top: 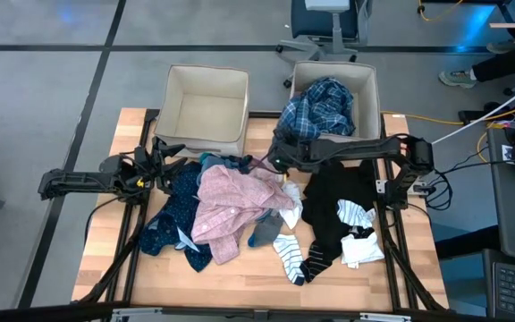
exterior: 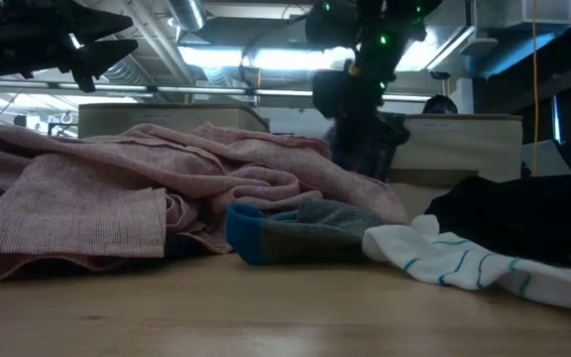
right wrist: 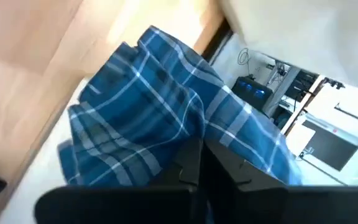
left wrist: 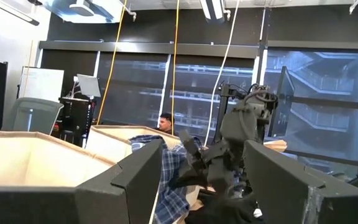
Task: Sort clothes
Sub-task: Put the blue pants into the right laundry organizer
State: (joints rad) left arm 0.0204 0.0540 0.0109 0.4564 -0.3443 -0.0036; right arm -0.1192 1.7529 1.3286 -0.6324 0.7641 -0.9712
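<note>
The blue plaid shirt (top: 322,103) lies heaped in the right beige bin (top: 370,82) and spills over its front wall. My right gripper (top: 280,156) reaches across from the right and is shut on the spilling part (right wrist: 148,106). The other clothes lie in a pile on the table: the pink shirt (top: 231,206), the navy dotted top (top: 170,215), black pieces (top: 333,201) and striped socks (top: 295,255). My left gripper (top: 170,154) waits open at the table's left, above the pile's edge, touching nothing. My right gripper pinches a bunched fold of the plaid shirt (right wrist: 188,127) between its two shut fingers (right wrist: 229,171), at the part that hangs in front of the right bin. It comes slanting down from the table's right. The fingers hide how many layers they hold. The rest of the shirt stays in the bin.
The left beige bin (top: 206,72) stands open beside the right one at the table's far edge. A grey and blue sock (exterior: 285,233) and a white sock (top: 361,250) lie near the front. Bare wood (top: 240,286) shows along the near edge.
</note>
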